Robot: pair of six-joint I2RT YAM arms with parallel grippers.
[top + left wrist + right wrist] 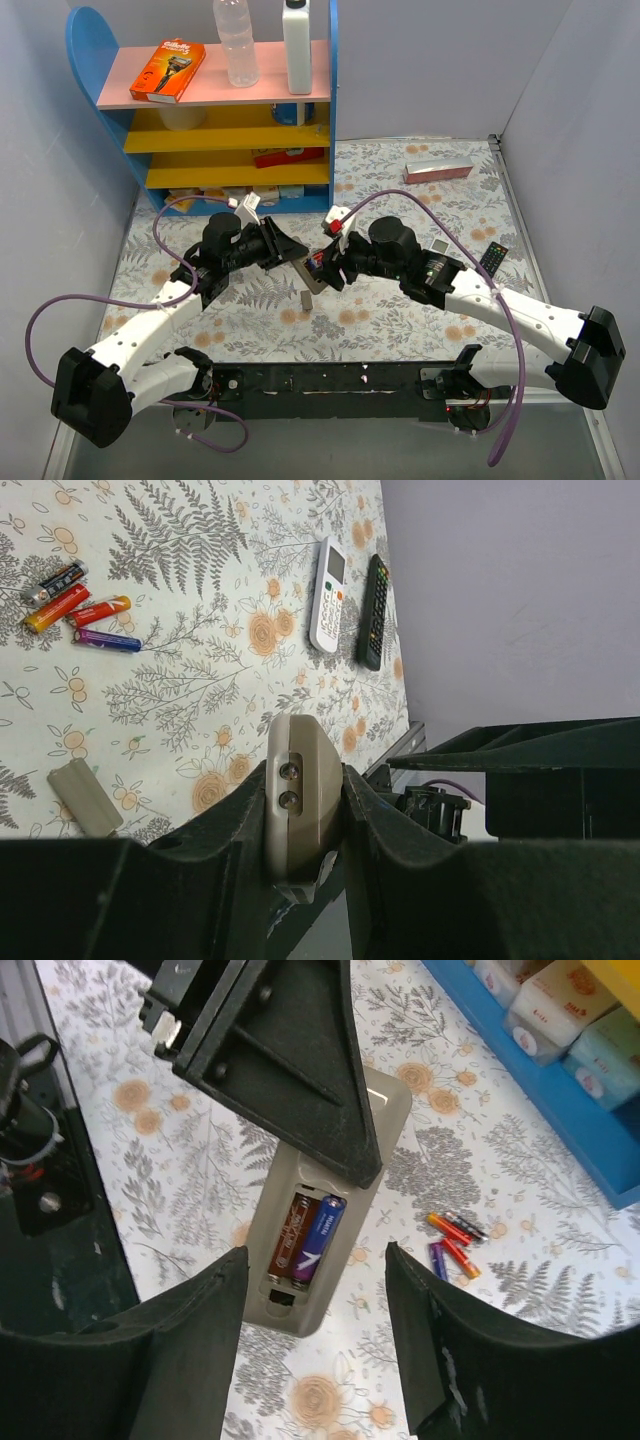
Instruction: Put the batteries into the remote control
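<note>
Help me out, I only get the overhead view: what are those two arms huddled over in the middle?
Observer: The left claw grips the remote control by its front and back, with its battery bay uncovered.
Visitor: Anything inside it?
Observer: Two batteries lie side by side in the bay, one dark red, one blue-purple.
Visitor: Are there more lying about?
Observer: Four spare batteries lie close together on the table.
</note>
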